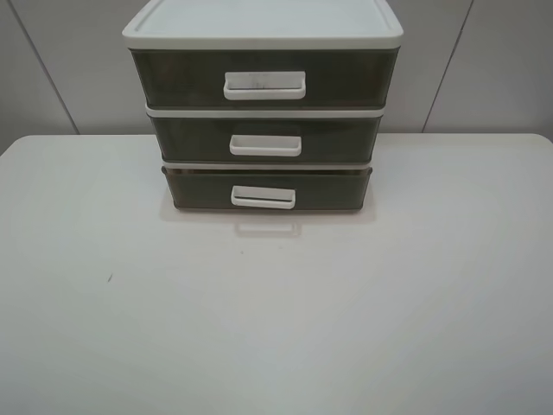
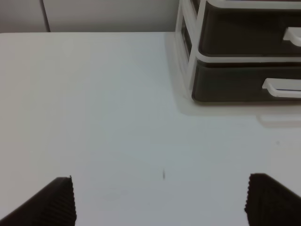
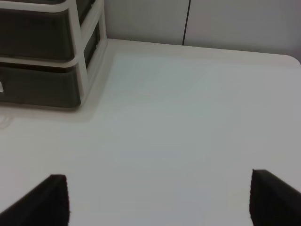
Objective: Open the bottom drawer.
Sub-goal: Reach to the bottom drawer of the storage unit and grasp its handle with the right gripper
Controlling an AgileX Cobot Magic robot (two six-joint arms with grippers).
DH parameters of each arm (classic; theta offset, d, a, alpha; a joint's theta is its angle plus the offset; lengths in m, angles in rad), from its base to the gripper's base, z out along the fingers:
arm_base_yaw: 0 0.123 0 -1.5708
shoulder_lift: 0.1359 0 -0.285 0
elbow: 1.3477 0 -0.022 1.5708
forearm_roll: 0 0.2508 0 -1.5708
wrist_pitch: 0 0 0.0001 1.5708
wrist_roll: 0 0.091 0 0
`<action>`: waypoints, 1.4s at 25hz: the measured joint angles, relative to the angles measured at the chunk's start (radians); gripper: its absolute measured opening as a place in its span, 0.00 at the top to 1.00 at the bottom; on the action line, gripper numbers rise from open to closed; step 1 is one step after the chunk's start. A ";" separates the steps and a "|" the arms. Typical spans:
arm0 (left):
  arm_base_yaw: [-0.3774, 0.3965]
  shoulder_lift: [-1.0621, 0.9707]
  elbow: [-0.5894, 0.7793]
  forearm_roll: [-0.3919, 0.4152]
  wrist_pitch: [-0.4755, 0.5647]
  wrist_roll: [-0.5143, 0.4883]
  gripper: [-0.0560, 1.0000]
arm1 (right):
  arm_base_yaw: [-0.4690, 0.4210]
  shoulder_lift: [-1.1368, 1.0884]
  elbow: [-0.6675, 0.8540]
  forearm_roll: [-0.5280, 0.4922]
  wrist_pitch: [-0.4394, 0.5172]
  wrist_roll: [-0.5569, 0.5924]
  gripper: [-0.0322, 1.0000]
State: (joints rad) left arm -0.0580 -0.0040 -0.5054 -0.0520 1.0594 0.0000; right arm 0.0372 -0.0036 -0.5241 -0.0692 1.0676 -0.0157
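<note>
A three-drawer plastic cabinet (image 1: 263,35) stands at the back middle of the white table. The bottom drawer (image 1: 199,190) is the shallow smoky-brown one with a small white loop handle (image 1: 263,197); it sits shut, flush with the frame. It also shows in the left wrist view (image 2: 225,84) with its handle (image 2: 282,88), and in the right wrist view (image 3: 37,87). My left gripper (image 2: 160,202) is open and empty, well in front of the cabinet's left side. My right gripper (image 3: 160,202) is open and empty, in front of its right side. Neither arm shows in the exterior high view.
The white table (image 1: 415,303) spreads bare in front of the cabinet. A tiny dark speck (image 1: 110,278) lies on it at the left. The top (image 1: 173,78) and middle (image 1: 190,138) drawers are shut. A grey panelled wall stands behind.
</note>
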 joint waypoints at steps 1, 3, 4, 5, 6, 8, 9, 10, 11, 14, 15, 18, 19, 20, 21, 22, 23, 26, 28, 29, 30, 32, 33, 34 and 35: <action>0.000 0.000 0.000 0.000 0.000 0.000 0.24 | 0.000 0.000 0.000 0.000 0.000 0.000 0.23; 0.000 0.000 0.000 0.000 0.000 0.000 0.24 | 0.000 0.000 0.000 0.000 0.000 0.000 0.23; 0.000 0.000 0.000 0.000 0.000 0.000 0.24 | -0.004 0.000 0.000 0.000 0.000 0.000 0.23; 0.000 0.000 0.000 0.000 0.000 0.000 0.24 | -0.010 0.000 0.000 0.000 0.000 0.000 0.23; 0.000 0.000 0.000 0.000 0.000 0.000 0.24 | -0.016 0.000 0.000 0.000 0.000 0.000 0.23; 0.000 0.000 0.000 0.000 0.000 0.000 0.24 | -0.022 0.000 0.000 0.000 0.000 0.000 0.23; 0.000 0.000 0.000 0.000 0.000 0.000 0.24 | -0.023 0.000 0.000 0.000 0.000 0.000 0.23; 0.000 0.000 0.000 0.000 0.000 0.000 0.24 | -0.023 0.000 0.000 -0.001 0.000 0.000 0.23; 0.000 0.000 0.000 0.000 0.000 0.000 0.24 | -0.023 0.000 0.000 -0.001 0.000 0.000 0.23; 0.000 0.000 0.000 0.000 0.000 0.000 0.24 | -0.023 0.000 0.000 -0.001 0.000 0.000 0.23; 0.000 0.000 0.000 0.000 0.000 0.000 0.24 | -0.018 0.000 0.000 -0.001 0.000 0.000 0.23; 0.000 0.000 0.000 0.000 0.000 0.000 0.24 | 0.029 0.021 0.000 0.000 0.000 0.000 0.23; 0.000 0.000 0.000 0.000 0.000 0.000 0.24 | 0.057 0.059 0.000 0.000 0.000 0.000 0.23; 0.000 0.000 0.000 0.000 0.000 0.000 0.24 | 0.090 0.115 -0.003 0.000 0.000 0.000 0.23; 0.000 0.000 0.000 0.000 0.000 0.000 0.24 | 0.122 0.173 -0.013 0.000 0.001 0.000 0.23; 0.000 0.000 0.000 0.000 0.000 0.000 0.24 | 0.161 0.251 -0.029 0.000 0.002 0.000 0.23; 0.000 0.000 0.000 0.000 0.000 0.000 0.24 | 0.201 0.337 -0.057 0.000 0.002 0.000 0.23; 0.000 0.000 0.000 0.000 0.000 0.000 0.24 | 0.307 0.586 -0.173 -0.034 0.000 0.000 0.23; 0.000 0.000 0.000 0.000 0.000 0.000 0.24 | 0.375 0.736 -0.259 -0.078 -0.006 0.000 0.23; 0.000 0.000 0.000 0.000 0.000 0.000 0.24 | 0.414 0.809 -0.296 -0.101 -0.014 0.000 0.23; 0.000 0.000 0.000 0.000 0.000 0.000 0.24 | 0.454 0.876 -0.322 -0.117 -0.027 0.000 0.23; 0.000 0.000 0.000 0.000 0.000 0.000 0.24 | 0.524 0.984 -0.369 -0.132 -0.061 0.000 0.23; 0.000 0.000 0.000 0.000 0.000 0.000 0.24 | 0.559 1.036 -0.382 -0.133 -0.081 0.000 0.23; 0.000 0.000 0.000 0.000 0.000 0.000 0.24 | 0.590 1.084 -0.393 -0.133 -0.104 0.000 0.23; 0.000 0.000 0.000 0.000 0.000 0.000 0.24 | 0.613 1.121 -0.399 -0.132 -0.124 0.000 0.23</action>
State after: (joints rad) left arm -0.0580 -0.0040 -0.5054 -0.0520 1.0594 0.0000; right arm 0.6498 1.1176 -0.9233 -0.2011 0.9440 -0.0157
